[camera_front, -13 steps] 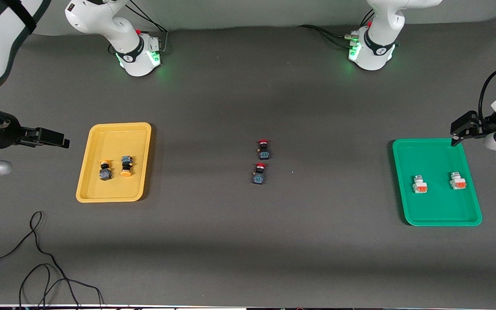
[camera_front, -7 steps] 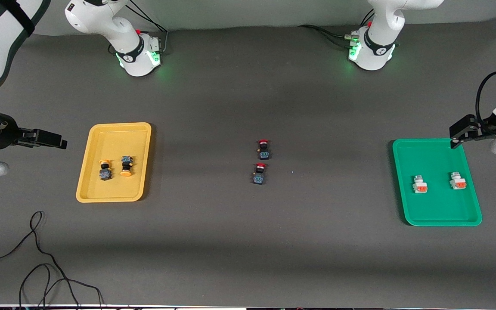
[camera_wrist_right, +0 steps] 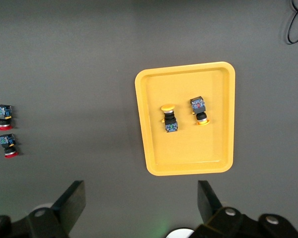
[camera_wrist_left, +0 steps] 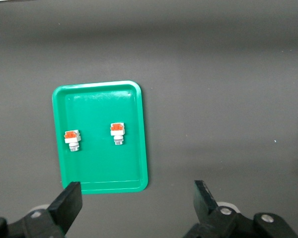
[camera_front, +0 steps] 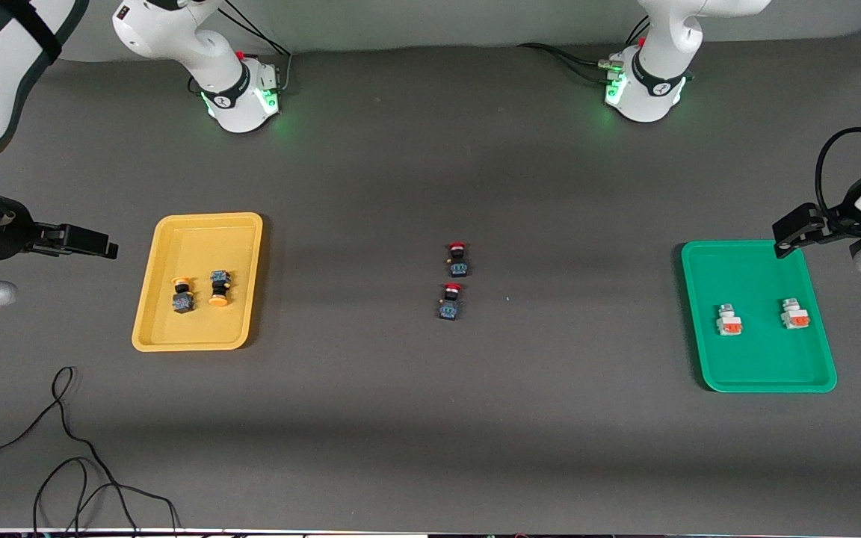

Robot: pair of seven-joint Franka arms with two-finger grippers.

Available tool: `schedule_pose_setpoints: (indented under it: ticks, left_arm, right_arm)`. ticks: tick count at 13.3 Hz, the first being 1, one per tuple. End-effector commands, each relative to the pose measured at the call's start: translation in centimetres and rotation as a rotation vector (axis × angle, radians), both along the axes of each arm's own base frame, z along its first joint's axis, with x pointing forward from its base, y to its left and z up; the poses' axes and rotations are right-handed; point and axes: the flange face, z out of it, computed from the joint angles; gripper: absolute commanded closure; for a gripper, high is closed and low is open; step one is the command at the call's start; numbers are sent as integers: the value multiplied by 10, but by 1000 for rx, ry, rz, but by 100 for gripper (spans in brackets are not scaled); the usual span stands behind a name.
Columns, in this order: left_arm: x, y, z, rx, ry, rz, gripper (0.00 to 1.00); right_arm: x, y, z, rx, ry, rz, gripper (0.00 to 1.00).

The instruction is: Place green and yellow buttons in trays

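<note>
Sorted by colour: yellow-capped buttons (camera_front: 199, 292) lie in the yellow tray (camera_front: 244, 224), white ones (camera_front: 761, 317) in the green tray (camera_front: 699, 250). The left gripper (camera_wrist_left: 136, 201) and right gripper (camera_wrist_right: 139, 201) are raised, fingers apart, seemingly finished.

No text, number or brand name could be read anywhere in these views. The only sign was a small dark round emblem on the white collar of each arm base (camera_front: 240, 93), too small to make out, and the buttons and trays showed no legible marking.
</note>
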Motion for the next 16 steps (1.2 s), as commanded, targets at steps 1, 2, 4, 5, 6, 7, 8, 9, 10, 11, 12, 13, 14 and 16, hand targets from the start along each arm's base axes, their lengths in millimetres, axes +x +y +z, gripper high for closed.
schedule_pose_setpoints:
  ticks: [1, 2, 4, 5, 6, 7, 8, 9, 10, 11, 12, 13, 14, 16]
  left_arm:
    - [-4, 0, 4, -33, 11, 25, 0]
    - [-4, -1, 3, -50, 20, 29, 0]
    - [-4, -1, 2, -57, 25, 32, 0]
    - [-5, -2, 3, -56, 23, 33, 0]
    - [-5, -1, 3, -56, 23, 33, 0]
    - [-5, -2, 2, -56, 26, 32, 0]
    - [-5, -2, 2, -54, 26, 33, 0]
    - [-5, -2, 2, -54, 26, 30, 0]
    - [-5, -3, 2, -53, 26, 29, 0]
    - [-6, -3, 2, -47, 29, 27, 0]
    - [-7, -3, 2, -41, 41, 27, 0]
    - [-8, -3, 2, -41, 42, 27, 0]
    - [-8, -3, 2, -40, 42, 27, 0]
    - [-8, -2, 1, -40, 45, 29, 0]
  right_arm:
    - [6, -6, -3, 10, 4, -8, 0]
    - [9, -9, -4, 19, 6, -4, 0]
    - [16, -9, 1, -16, 3, 30, 0]
    - [17, -13, -1, -13, 10, 40, 0]
    - [19, -16, -1, -6, 15, 53, 0]
    - [19, -24, -4, 0, 25, 59, 0]
    - [20, -35, -7, 14, 34, 60, 0]
    - [21, -41, -12, 29, 45, 71, 0]
    - [19, -48, -9, 41, 46, 81, 0]
    - [16, -52, -5, 45, 44, 94, 0]
    - [16, -54, -5, 47, 47, 105, 0]
    - [14, -53, -3, 44, 48, 119, 0]
    - [12, -54, -2, 37, 48, 122, 0]
    - [11, -50, 1, 37, 44, 129, 0]
